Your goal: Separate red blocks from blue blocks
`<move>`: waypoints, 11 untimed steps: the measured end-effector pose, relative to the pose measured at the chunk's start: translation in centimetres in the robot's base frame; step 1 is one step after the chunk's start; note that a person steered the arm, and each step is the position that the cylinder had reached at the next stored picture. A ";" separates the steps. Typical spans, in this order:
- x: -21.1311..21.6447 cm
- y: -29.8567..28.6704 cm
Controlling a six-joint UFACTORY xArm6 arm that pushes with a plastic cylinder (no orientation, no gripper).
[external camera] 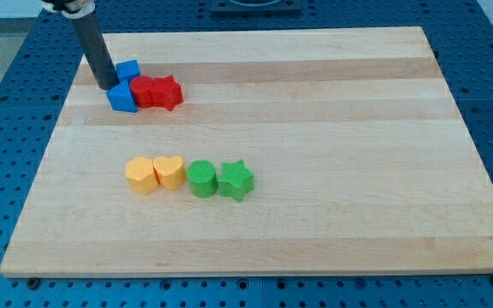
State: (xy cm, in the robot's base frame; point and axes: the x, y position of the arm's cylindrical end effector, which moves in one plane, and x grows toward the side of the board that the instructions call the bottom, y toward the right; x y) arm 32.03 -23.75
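Note:
Two blue blocks and two red blocks are bunched at the view's upper left. One blue block [128, 70] lies at the top of the bunch, and a blue block [121, 97] lies below it. A red block [146, 91] touches them on the right, and a red star [169, 92] sits right of that. My tip [108, 86] is at the left side of the bunch, touching or nearly touching the lower blue block.
A row lies at the board's centre left: a yellow block [140, 174], a yellow heart [170, 171], a green round block [201, 178] and a green star [235, 180]. The wooden board [315, 94] rests on a blue perforated table.

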 end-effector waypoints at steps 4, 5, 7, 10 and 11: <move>4.0 -0.6; 4.2 0.4; 0.6 4.1; 2.6 1.2; 2.7 -2.1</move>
